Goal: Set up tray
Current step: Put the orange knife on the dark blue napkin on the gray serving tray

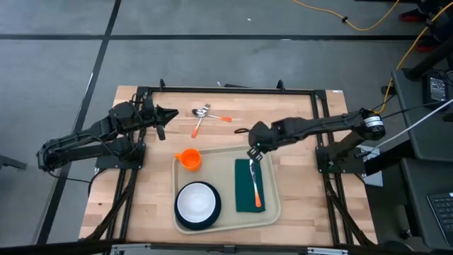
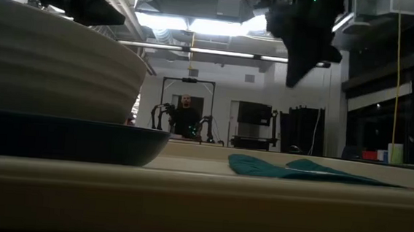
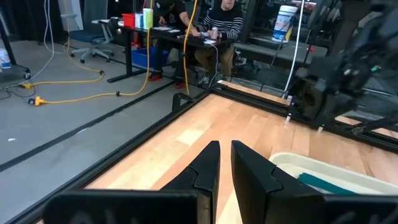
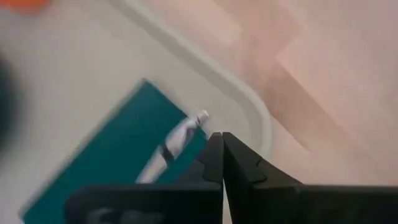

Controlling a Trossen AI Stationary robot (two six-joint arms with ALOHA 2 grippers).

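The beige tray (image 1: 272, 212) lies on the wooden table, toward its near edge. On it stand an orange cup (image 1: 189, 159) and a white bowl (image 1: 197, 201) on a dark plate (image 1: 212, 219). A green napkin (image 1: 244, 191) lies there too, with an orange-handled knife (image 1: 255, 188) lying along it. My right gripper (image 1: 253, 152) hangs shut above the napkin's far end and the knife's tip (image 4: 186, 127), pointing steeply down, with nothing in it. At the table's far left, my left gripper (image 1: 170, 113) points level, its fingers (image 3: 211, 158) nearly together on nothing.
A spoon (image 1: 202, 112) and another orange-handled piece of cutlery (image 1: 212, 117) lie on the bare table beyond the tray, between the two arms. A black frame (image 1: 226, 89) runs along the table's far edge. People sit at desks in the room behind.
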